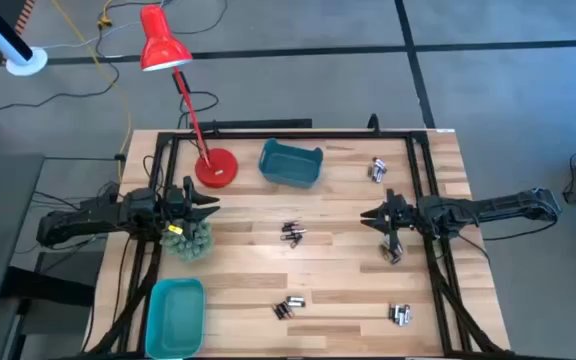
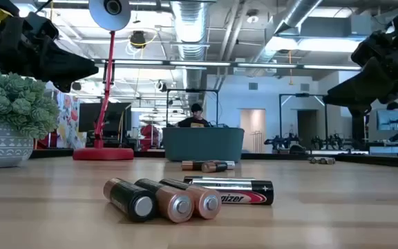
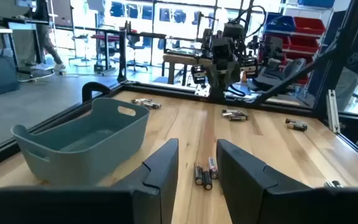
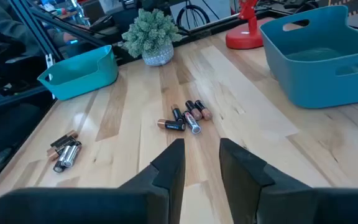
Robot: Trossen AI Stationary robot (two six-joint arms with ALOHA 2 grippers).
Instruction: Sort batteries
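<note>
Two claws hang over a wooden worktop (image 1: 338, 280) strewn with batteries — a central cluster (image 1: 292, 233) between them, others near the edges. The left claw (image 3: 197, 163) and right claw (image 4: 202, 158) both stand parted, holding nothing. Both teal bins (image 1: 290, 164) look bare. The risk: round cells lying side by side could roll apart or come up two at once.
</note>
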